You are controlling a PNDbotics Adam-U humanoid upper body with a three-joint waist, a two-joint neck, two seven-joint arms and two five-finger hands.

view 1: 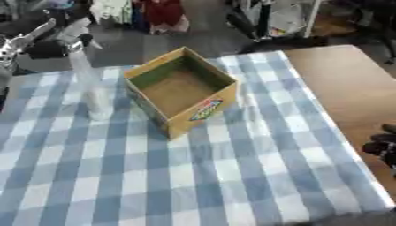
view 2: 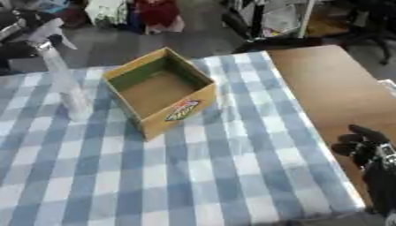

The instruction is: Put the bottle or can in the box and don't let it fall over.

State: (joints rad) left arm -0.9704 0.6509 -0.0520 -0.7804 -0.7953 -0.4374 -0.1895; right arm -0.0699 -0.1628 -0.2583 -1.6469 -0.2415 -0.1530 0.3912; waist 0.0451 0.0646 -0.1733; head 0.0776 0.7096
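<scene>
A tall clear spray bottle (view 1: pixel 93 90) with a white trigger head stands upright on the blue-and-white checked cloth (view 1: pixel 193 176), left of the box. The open cardboard box (view 1: pixel 182 86) sits turned at an angle near the table's far middle. It is empty and has a coloured label on its front side. A silver and black part of my left arm (view 1: pixel 11 46) shows at the upper left edge, beside the bottle's head; its hand is not clear. My right hand (view 2: pixel 362 145) rests over the bare table at the lower right, holding nothing, fingers relaxed and up.
Bare brown tabletop (view 2: pixel 333 84) lies right of the cloth. Beyond the table's far edge are dark floor, chairs and cluttered goods. The cloth's near half carries nothing.
</scene>
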